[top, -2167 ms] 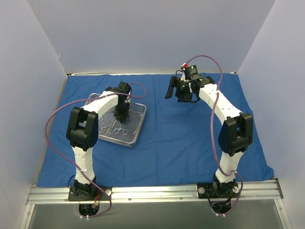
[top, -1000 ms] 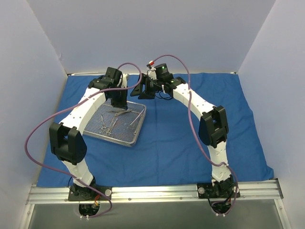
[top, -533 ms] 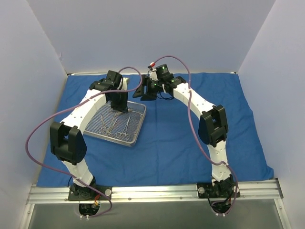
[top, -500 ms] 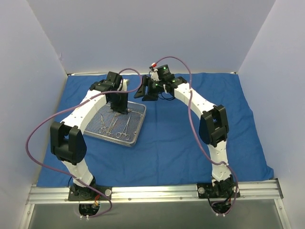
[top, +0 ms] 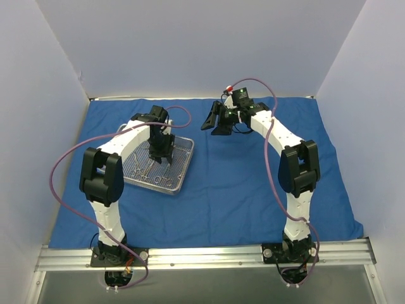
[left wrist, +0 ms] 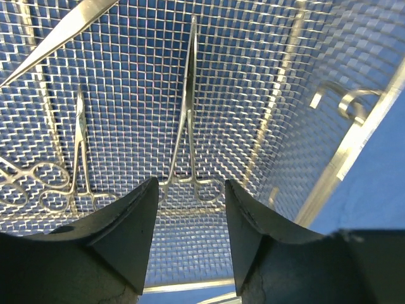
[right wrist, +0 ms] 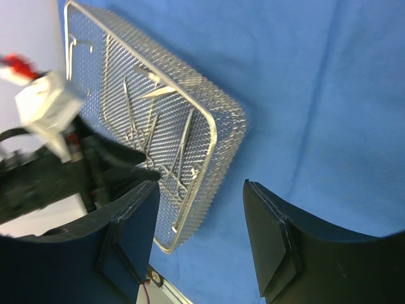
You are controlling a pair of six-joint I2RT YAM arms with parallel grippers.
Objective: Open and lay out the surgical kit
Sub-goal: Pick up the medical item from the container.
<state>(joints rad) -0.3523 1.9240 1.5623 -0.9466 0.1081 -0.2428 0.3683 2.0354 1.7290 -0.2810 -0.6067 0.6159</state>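
Trailing a purple cable [top: 60,183] in a wide loop at the far left. Folding the left arm [top: 104,177] sharply at the elbow and arching it forward and inward, wrist pointing straight down. Hanging the left claw [top: 159,154] just over the far half of a shallow rectangular silver wire-mesh tray [top: 186,166], dark fingers [left wrist: 120,234] standing apart, released, gripping nothing. Framing between those fingers, in the left wrist view, a thin steel ring-handled clamp [left wrist: 188,107] lying flat on the mesh. Showing a second such instrument [left wrist: 79,145] just to its left and a pointed steel blade [left wrist: 63,35] crossing the upper corner. Resting the tray on a large royal-blue cloth wrap [top: 240,190], left of centre and toward the far edge.

Holding the right claw [top: 215,123] in the air above bare cloth, near the tray's far right corner but apart from it, fingers parted and empty, facing the tray. Carrying a small green light [top: 241,96] and a red-tipped connector [top: 228,88] on the right wrist; failing to resolve any lettering there. Rising with the right arm [top: 297,168] from its base, then bending inward at the elbow.
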